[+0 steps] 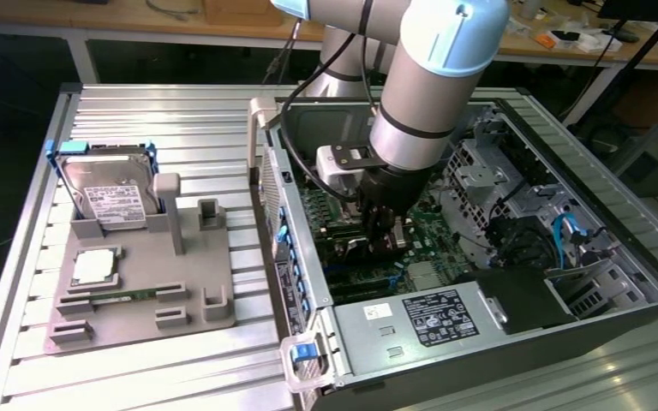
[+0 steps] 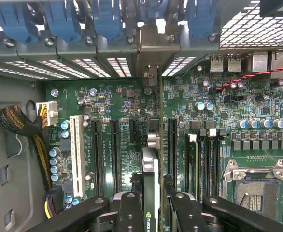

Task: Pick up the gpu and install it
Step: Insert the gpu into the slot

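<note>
Across the ribbed silver metal table point(image 1: 134, 377), an open dark computer case point(image 1: 603, 342) is laid on its side along the edge at the exterior view's right. A flat grey plastic fixture tray point(image 1: 181, 282) is set by the opposite edge, with a silver white-labelled hard drive point(image 1: 106, 193) propped at its far corner.

The grey-and-blue robot arm point(image 1: 432, 77) is reached down into the case, over the green motherboard point(image 2: 122, 96).

And there it is: the gpu point(image 2: 150, 169), a thin dark card with a silver bracket end, is seen edge-on in the wrist view, standing upright over the board between the long black expansion slots point(image 2: 172, 145). It is clamped on both faces by the black gripper point(image 2: 153, 208), whose fingers point(image 2: 130, 212) are closed down to the card's thickness.

The card appears lined up with the open bracket gap point(image 2: 151, 43) in the case's rear wall. Whether its lower edge has met a slot cannot be told.

For a clean seating, the card is best held square and upright, its edge parallel to the slot. It should be pressed straight down with even force, clear of the small blue capacitors point(image 2: 204, 105) nearby.
</note>
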